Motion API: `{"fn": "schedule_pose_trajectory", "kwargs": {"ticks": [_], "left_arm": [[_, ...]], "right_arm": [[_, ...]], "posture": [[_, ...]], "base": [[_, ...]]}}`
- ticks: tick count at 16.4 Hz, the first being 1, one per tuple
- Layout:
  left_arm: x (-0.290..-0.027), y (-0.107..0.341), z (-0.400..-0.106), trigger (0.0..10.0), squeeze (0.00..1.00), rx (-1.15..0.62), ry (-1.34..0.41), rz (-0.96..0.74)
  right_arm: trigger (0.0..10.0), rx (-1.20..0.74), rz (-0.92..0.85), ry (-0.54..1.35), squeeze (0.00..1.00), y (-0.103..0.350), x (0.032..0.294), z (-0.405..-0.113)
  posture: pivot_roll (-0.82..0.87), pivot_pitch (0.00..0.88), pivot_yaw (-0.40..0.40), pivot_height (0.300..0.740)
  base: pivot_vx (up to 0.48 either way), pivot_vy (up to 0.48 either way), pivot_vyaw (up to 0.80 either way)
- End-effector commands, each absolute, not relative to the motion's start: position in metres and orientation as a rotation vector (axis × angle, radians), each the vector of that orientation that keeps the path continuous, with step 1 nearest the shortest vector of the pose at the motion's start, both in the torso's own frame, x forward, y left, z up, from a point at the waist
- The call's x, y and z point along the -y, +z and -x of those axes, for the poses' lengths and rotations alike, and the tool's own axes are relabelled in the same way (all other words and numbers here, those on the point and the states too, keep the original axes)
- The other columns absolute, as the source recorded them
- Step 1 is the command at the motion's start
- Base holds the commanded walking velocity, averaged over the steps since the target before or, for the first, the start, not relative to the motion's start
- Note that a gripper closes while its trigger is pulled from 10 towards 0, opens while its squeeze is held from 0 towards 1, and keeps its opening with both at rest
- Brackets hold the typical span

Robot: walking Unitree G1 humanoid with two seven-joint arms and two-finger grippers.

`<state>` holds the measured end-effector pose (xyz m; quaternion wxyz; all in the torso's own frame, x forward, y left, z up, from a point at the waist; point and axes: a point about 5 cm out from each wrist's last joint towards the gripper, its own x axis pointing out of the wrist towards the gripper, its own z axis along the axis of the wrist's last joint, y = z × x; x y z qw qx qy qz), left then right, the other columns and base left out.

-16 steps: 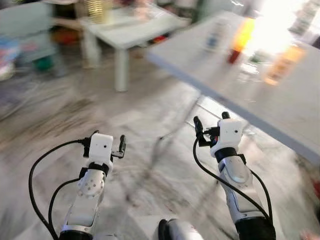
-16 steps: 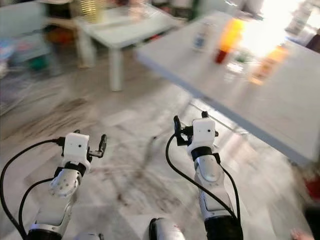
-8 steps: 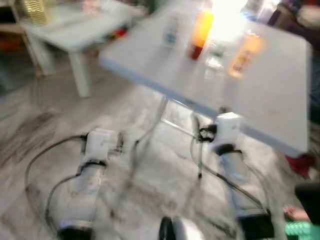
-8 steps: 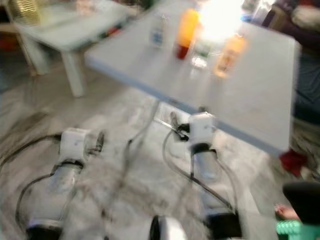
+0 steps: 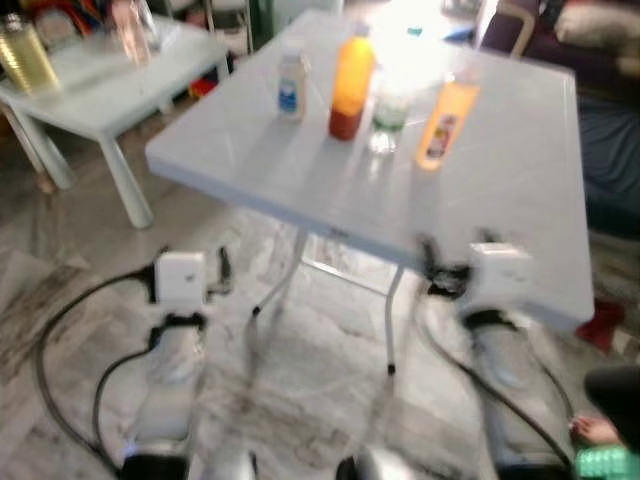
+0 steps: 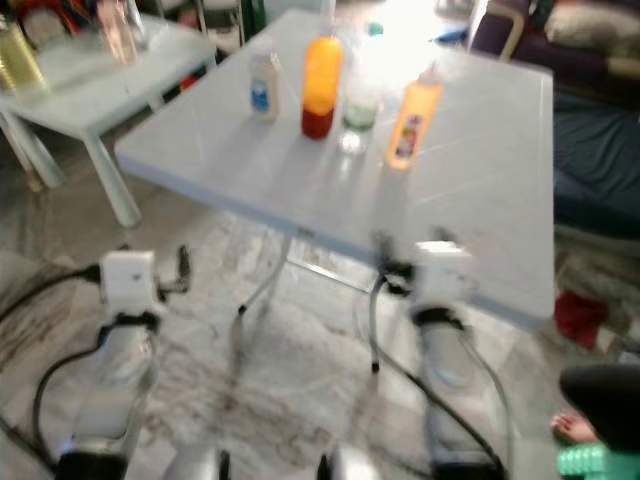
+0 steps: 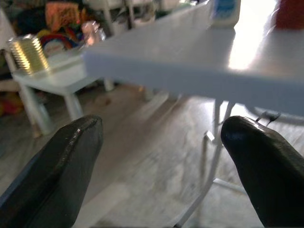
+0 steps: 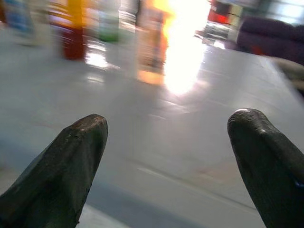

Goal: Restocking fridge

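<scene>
Left eye view is swinging onto the pale grey folding table [image 5: 520, 200], bringing its tall orange juice bottle [image 5: 351, 82] near at twelve o'clock, while the left gripper [image 7: 161, 156] and right gripper [image 8: 166, 156] are hanging spread wide and holding nothing, so picking up is not yet starting.

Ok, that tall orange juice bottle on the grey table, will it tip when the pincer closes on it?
Probably somewhat. The orange juice bottle stands tall and narrow on the table, so a high or sideways push could topple it. It looks nearly full, so likely heavy for its width. The clear plastic bottle stands close beside it and may get knocked. The right pincer is open and short of it.
</scene>
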<state>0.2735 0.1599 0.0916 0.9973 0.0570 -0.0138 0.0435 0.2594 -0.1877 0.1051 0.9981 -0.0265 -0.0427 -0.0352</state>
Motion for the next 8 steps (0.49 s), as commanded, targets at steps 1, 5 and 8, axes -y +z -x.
{"fn": "schedule_pose_trajectory", "kwargs": {"ticks": [1,5,8], "left_arm": [[-0.17,0.097,-0.277,10.0,0.0,0.046,0.118,-0.097],[-0.162,0.094,-0.284,10.0,0.0,0.034,0.08,-0.079],[-0.158,0.078,-0.275,10.0,0.0,-0.02,0.062,-0.11]], "right_arm": [[10.0,0.115,-0.002,-0.088,0.0,0.115,0.186,-0.256],[10.0,0.111,-0.004,-0.058,0.0,0.113,0.176,-0.26],[10.0,0.106,0.025,-0.067,0.0,0.113,0.18,-0.261]], "posture": [[0.02,0.076,-0.044,0.74],[0.03,0.042,-0.047,0.74],[0.02,0.013,-0.022,0.74]], "base": [[0.0,0.0,0.0],[0.0,0.0,0.0],[0.0,0.0,0.0]]}}
